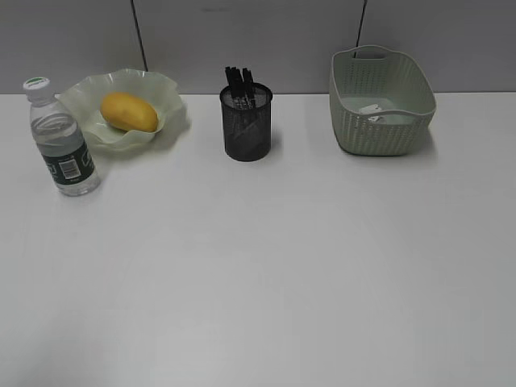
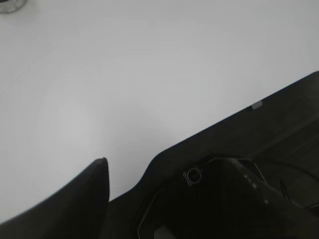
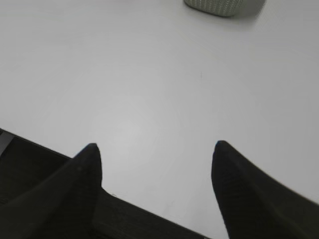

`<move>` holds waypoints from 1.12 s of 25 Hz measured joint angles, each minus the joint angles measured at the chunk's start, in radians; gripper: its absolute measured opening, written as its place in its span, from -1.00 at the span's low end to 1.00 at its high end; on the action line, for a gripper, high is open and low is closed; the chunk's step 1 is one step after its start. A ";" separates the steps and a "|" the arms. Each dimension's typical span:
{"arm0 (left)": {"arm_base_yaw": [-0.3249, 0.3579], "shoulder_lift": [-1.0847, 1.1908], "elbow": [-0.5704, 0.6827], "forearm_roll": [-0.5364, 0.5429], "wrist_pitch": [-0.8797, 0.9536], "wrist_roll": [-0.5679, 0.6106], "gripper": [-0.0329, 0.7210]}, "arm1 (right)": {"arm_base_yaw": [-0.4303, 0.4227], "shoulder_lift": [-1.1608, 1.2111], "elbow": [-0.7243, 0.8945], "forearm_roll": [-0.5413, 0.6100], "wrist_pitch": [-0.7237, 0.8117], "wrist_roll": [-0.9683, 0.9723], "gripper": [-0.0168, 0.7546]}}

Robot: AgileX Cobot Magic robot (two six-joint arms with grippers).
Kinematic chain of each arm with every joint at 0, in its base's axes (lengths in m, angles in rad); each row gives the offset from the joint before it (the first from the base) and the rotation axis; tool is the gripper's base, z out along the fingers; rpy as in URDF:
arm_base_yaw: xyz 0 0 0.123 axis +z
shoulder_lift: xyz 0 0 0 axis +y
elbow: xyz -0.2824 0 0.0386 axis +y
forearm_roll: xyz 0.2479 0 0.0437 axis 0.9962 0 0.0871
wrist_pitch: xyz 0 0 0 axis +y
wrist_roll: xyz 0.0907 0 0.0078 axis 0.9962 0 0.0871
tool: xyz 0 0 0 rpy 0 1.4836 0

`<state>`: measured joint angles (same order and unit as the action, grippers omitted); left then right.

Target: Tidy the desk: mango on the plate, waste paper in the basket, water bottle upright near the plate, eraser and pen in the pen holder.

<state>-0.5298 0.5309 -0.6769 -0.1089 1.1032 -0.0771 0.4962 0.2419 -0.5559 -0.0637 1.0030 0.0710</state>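
The mango [image 1: 129, 111] lies in the wavy pale green plate [image 1: 173, 93] at the back left of the desk [image 1: 266, 266]. Just left of the plate the water bottle [image 1: 63, 141] stands upright. Dark pens [image 1: 240, 82] stick up out of the black mesh pen holder [image 1: 247, 125]. The waste paper [image 1: 372, 109] rests inside the basket [image 1: 387, 133]. The eraser is not visible. Neither gripper appears in the exterior view. My left gripper [image 2: 159, 167] hangs over the desk's near edge; one finger [image 2: 97, 184] shows, the other is lost against dark. My right gripper [image 3: 155, 144] is open and empty.
A dark frame [image 2: 259, 149] runs below the desk's front edge under the left gripper. The basket's base [image 3: 219, 6] sits far ahead of the right gripper. A grey panelled wall [image 1: 258, 40] backs the desk.
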 joint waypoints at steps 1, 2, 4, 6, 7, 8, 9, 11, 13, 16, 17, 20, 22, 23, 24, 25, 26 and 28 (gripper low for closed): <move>0.000 -0.057 0.022 -0.002 0.002 0.000 0.49 | 0.000 0.000 0.000 -0.001 0.002 0.000 0.46; 0.000 -0.123 0.038 -0.003 0.005 0.000 0.49 | 0.000 0.000 0.000 -0.002 0.002 0.000 0.46; 0.000 -0.239 0.054 -0.003 0.014 0.000 0.49 | 0.000 0.000 0.007 -0.003 0.002 0.000 0.46; 0.000 -0.345 0.058 -0.003 0.026 0.000 0.49 | 0.000 0.000 0.023 -0.004 0.004 -0.003 0.46; 0.000 -0.391 0.058 -0.002 0.032 0.000 0.49 | 0.000 0.000 0.029 -0.005 0.008 -0.005 0.46; 0.000 -0.423 0.058 -0.001 0.039 0.000 0.49 | 0.000 0.000 0.031 -0.005 0.014 -0.011 0.46; 0.000 -0.455 0.058 0.002 0.046 0.000 0.49 | 0.000 0.000 0.032 -0.006 0.014 -0.014 0.46; 0.000 -0.494 0.058 0.015 0.054 0.000 0.49 | 0.000 0.000 0.032 -0.006 0.014 -0.017 0.46; 0.000 -0.509 0.060 0.035 0.059 0.000 0.49 | 0.000 0.000 0.033 -0.006 0.015 -0.022 0.46; 0.000 -0.509 0.085 0.056 0.066 0.000 0.49 | 0.000 0.000 0.041 0.018 0.023 -0.064 0.41; 0.000 -0.509 0.098 0.060 0.071 0.000 0.49 | 0.000 0.000 0.042 0.036 0.025 -0.089 0.38; 0.000 -0.509 0.106 0.063 0.078 0.000 0.49 | 0.000 0.000 0.045 0.076 0.030 -0.136 0.36; 0.000 -0.509 0.106 0.064 0.078 0.002 0.49 | 0.000 0.000 0.049 0.088 0.031 -0.147 0.35; 0.000 -0.509 0.106 0.064 0.078 0.006 0.49 | 0.000 0.000 0.050 0.092 0.032 -0.149 0.35; 0.000 -0.509 0.106 0.059 0.078 0.016 0.49 | 0.000 0.000 0.050 0.093 0.032 -0.149 0.35; 0.000 -0.509 0.106 0.048 0.078 0.034 0.49 | 0.000 0.000 0.050 0.094 0.032 -0.150 0.35; 0.000 -0.509 0.106 0.034 0.078 0.052 0.49 | 0.000 0.000 0.050 0.094 0.032 -0.151 0.35; 0.000 -0.509 0.106 0.000 0.078 0.096 0.49 | 0.000 0.000 0.050 0.095 0.032 -0.151 0.35</move>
<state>-0.5298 0.0215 -0.5707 -0.1089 1.1808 0.0192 0.4962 0.2419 -0.5062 0.0311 1.0354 -0.0795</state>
